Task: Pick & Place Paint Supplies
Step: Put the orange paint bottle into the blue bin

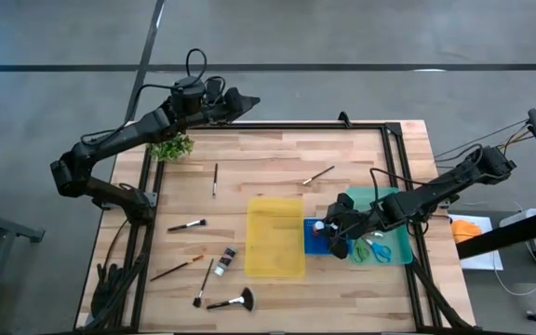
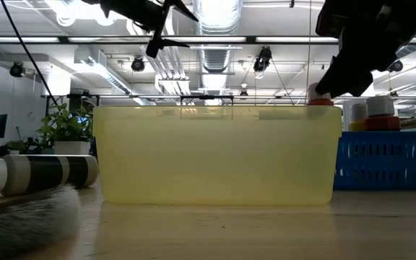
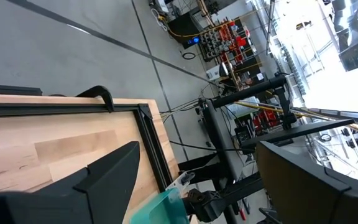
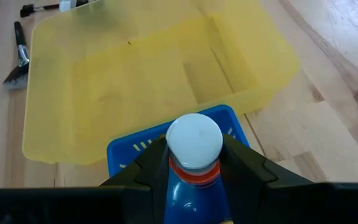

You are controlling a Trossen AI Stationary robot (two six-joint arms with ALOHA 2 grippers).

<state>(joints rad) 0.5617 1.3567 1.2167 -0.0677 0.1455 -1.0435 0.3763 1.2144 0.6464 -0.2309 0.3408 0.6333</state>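
**Me:** Bottle [image 4: 193,146] sits right at my right wrist cam: white cap, red band. My right hand [image 4: 194,163] is clamped on it just under the cap, one finger either side. It's over the blue tray [image 1: 315,244], between the yellow tray [image 1: 274,236] and the green tray [image 1: 394,223].

**Ops:** Bottle down in the tray or hanging?

**Me:** Can't tell. Low view only shows the cap and red band above the yellow tray's rim; the base is hidden. My guess is mid-placement.

**Ops:** Left hand?

**Me:** Left hand [image 1: 242,102] is parked high past the counter's far edge, near the plant [image 1: 171,146]. Its wrist cam shows the fingers apart with nothing between them.

**Ops:** What's left out?

**Me:** Loose on the counter [image 1: 342,158]: brushes at [image 1: 215,177], [image 1: 319,175], [image 1: 187,225] and [image 1: 177,270], fan brush [image 1: 232,301], small dark bottle [image 1: 226,260]. Scissors [image 1: 376,248] lie in the green tray.

**Ops:** Risks?

**Me:** Grip is high on the neck, so the body could swing or slip if I move fast. Releasing before the base is seated could tip it; it's tall and narrow. Other bottles look to be standing in the blue tray, so coming down off-centre could knock them. The yellow tray touches the blue one; a sideways pull-out could clip its wall.
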